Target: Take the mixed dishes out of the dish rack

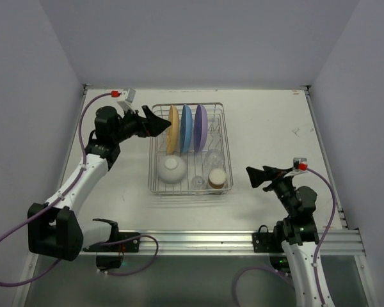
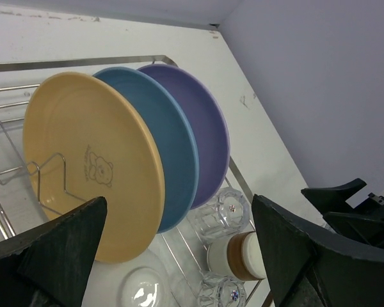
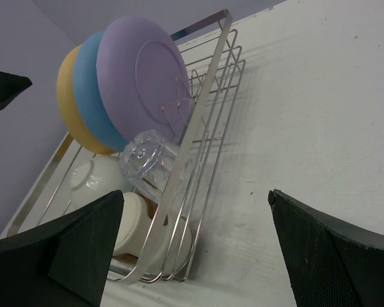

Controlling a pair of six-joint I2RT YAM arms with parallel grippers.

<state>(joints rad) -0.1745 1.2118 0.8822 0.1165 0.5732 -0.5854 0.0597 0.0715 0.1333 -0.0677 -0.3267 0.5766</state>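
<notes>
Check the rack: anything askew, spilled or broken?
Nothing stands out. Three plates stand on edge in the dish rack; bowl, glasses and cup sit inside it. No spill or breakage visible.

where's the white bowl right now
In the top view, the white bowl sits in the near-left corner of the dish rack, just in front of the tan-orange plate and left of a small clear glass.

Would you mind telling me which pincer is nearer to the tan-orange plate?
Left. The left pincer is open beside the tan-orange plate; the right pincer sits outside the opposite side of the dish rack.
</notes>
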